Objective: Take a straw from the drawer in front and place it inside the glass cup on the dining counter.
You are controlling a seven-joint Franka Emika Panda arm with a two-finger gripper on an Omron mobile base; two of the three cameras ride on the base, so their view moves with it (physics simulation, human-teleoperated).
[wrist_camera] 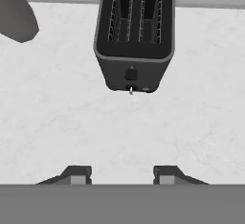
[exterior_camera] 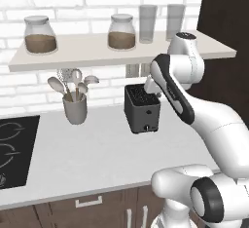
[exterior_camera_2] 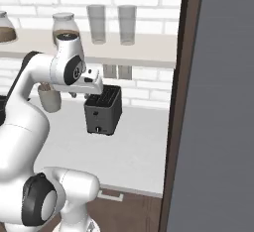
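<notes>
The gripper hangs above the white desk, pointing down at it, with its two dark fingertips standing apart and bare desk between them; it has hold of nothing. In the hand view a black two-slot toaster sits just ahead of the fingertips, its slots facing up and its lever side turned toward the gripper. In the left base view the toaster stands near the back of the desk, with a grey utensil holder full of pale spoons to its left and a black cooktop at the desk's far left edge. Above, a pale shelf on the white brick wall carries two lidded jars of brown contents and two tall frosted glasses. The drawer lies shut under the front edge of the desk, dark brown with a light handle, below and well in front of the gripper.
</notes>
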